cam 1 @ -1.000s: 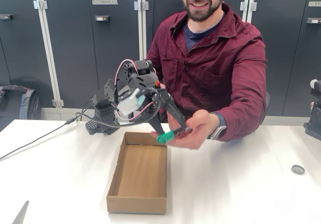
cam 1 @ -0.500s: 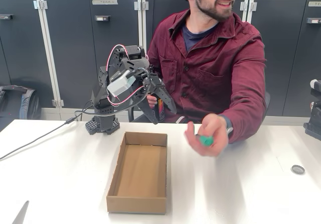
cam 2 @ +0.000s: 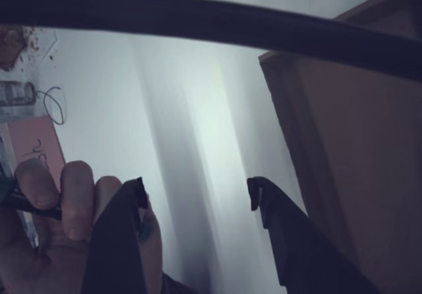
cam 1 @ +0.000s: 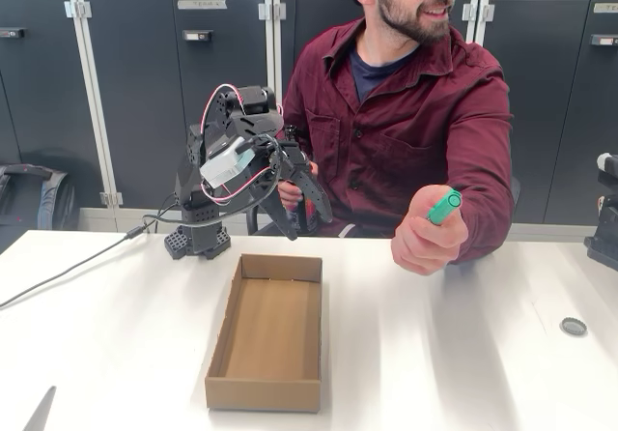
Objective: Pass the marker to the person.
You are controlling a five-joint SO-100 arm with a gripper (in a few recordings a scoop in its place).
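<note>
The marker (cam 1: pixel 445 205) shows its bright green end above the person's (cam 1: pixel 415 112) raised fist at the right of the fixed view, well off the table. My gripper (cam 1: pixel 309 226) hangs open and empty above the far end of the cardboard box (cam 1: pixel 270 327), left of that fist. Another hand of the person (cam 1: pixel 286 194) rests just behind my fingers. In the wrist view my gripper (cam 2: pixel 196 195) has its dark fingers spread with only white table between them. At lower left there, a hand (cam 2: pixel 62 205) grips a dark object I cannot identify.
The open cardboard box (cam 2: pixel 356 142) lies on the white table (cam 1: pixel 463 373). A small round lid (cam 1: pixel 574 326) sits at the right, and a cable (cam 1: pixel 68 272) trails left from the arm's base. Grey cabinets (cam 1: pixel 135 83) stand behind. A dark cable (cam 2: pixel 211 20) crosses the wrist view.
The person moved the marker away from my gripper and lifted it up and to the right. My gripper pulled back toward the base and rose, still open and empty.
</note>
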